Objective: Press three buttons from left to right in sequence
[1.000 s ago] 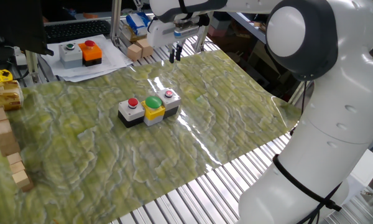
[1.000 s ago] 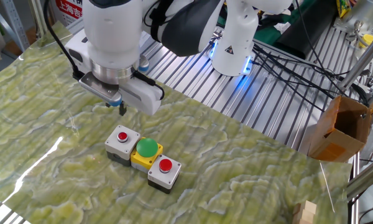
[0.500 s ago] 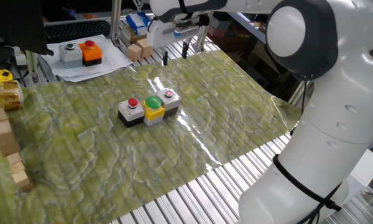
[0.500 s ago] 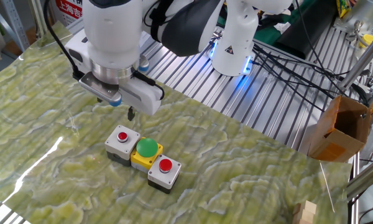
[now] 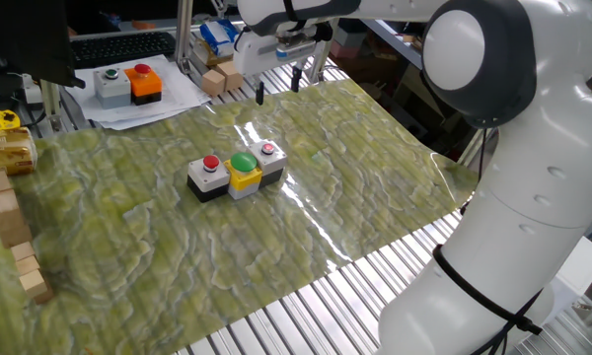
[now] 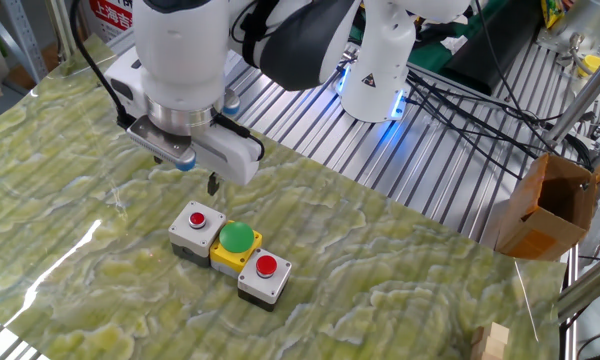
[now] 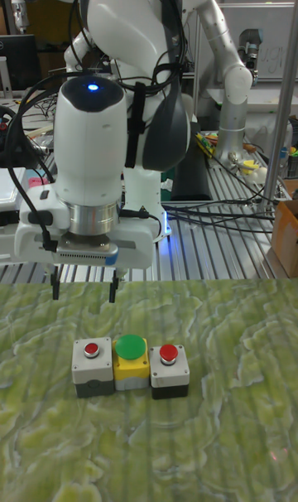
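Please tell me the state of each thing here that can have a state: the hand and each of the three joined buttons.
hand: open, a clear gap between the fingers, holding nothing, in the air behind the buttons
grey box with red button: untouched, nothing on it
yellow box with green button: untouched, nothing on it
dark box with red button: untouched, nothing on it

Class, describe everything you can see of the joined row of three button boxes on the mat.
The three buttons form one joined row, lying flat on the green patterned mat. In the tall view, left to right: a grey box with a small red button, a yellow box with a big green button, and a dark-based box with a small red button. The housings look plastic. Nothing touches them; the pincer hangs open above and behind the row's left end.
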Motion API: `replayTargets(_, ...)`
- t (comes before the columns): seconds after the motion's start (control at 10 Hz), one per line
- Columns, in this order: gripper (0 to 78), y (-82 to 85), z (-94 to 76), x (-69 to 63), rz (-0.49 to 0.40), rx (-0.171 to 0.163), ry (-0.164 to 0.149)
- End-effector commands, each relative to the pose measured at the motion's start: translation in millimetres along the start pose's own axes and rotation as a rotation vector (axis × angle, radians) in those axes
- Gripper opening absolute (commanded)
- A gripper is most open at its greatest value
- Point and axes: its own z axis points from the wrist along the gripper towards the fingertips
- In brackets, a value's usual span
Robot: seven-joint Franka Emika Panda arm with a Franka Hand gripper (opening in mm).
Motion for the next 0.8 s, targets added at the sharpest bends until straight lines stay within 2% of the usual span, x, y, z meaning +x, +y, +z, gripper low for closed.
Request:
replayTargets(0.1,77.5,-14.6,88.0,-8.4,-0.076,0.006,-0.042)
replayTargets(0.4,77.5,-16.9,93.3,-8.9,-0.081,0.007,-0.043)
replayTargets(0.8,77.5,-18.6,113.3,-11.1,-0.101,0.011,-0.055)
